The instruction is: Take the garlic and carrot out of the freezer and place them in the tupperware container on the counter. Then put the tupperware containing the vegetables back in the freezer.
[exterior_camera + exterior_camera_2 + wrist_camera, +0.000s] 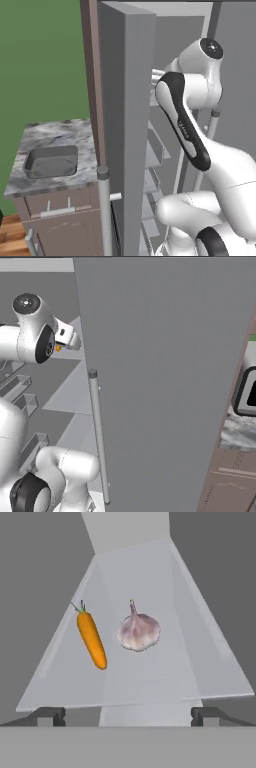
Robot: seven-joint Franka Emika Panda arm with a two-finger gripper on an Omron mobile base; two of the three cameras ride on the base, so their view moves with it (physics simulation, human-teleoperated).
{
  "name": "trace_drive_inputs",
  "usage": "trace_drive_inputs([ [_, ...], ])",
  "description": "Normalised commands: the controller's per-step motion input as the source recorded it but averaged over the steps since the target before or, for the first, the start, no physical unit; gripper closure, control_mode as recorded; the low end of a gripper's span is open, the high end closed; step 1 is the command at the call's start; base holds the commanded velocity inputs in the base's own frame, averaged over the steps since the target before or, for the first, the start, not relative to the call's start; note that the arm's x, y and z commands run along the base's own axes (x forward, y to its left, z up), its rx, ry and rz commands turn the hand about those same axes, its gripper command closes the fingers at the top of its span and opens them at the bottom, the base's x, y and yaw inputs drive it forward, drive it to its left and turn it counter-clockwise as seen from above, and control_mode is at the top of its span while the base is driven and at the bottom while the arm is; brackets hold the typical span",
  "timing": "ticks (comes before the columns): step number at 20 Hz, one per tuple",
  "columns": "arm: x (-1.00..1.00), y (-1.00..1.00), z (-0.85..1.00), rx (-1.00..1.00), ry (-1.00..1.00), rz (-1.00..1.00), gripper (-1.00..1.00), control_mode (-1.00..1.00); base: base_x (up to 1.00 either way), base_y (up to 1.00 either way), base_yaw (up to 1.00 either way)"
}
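No legible text or labels.

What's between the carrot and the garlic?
Nothing: in the hand view, bare shelf separates the carrot from the garlic; they lie apart.

Open shelf space surrounds the carrot (91,640) and garlic (139,632), which lie apart, nothing blocking the end effector (128,716).

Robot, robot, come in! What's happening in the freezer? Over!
Gripper open, empty. Carrot and garlic side by side on freezer shelf, untouched. Nothing in the way.
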Motion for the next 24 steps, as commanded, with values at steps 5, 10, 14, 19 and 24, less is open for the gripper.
trace_drive_inputs([
  [5,0.59,0.09,0.0,-0.01,0.02,0.0,-1.0,-1.0,0.0,0.0,0.0],
  [10,0.57,0.07,-0.02,-0.03,0.06,0.0,-1.0,-1.0,0.0,0.0,0.0],
  [14,0.5,0.01,-0.16,-0.04,0.11,0.0,-1.0,-1.0,0.0,0.0,0.0],
  [19,0.36,0.0,-0.28,-0.05,0.11,0.0,-1.0,-1.0,0.0,0.0,0.0],
  [24,0.17,0.0,-0.23,-0.05,0.07,0.0,-1.0,-1.0,0.0,0.0,0.0],
])
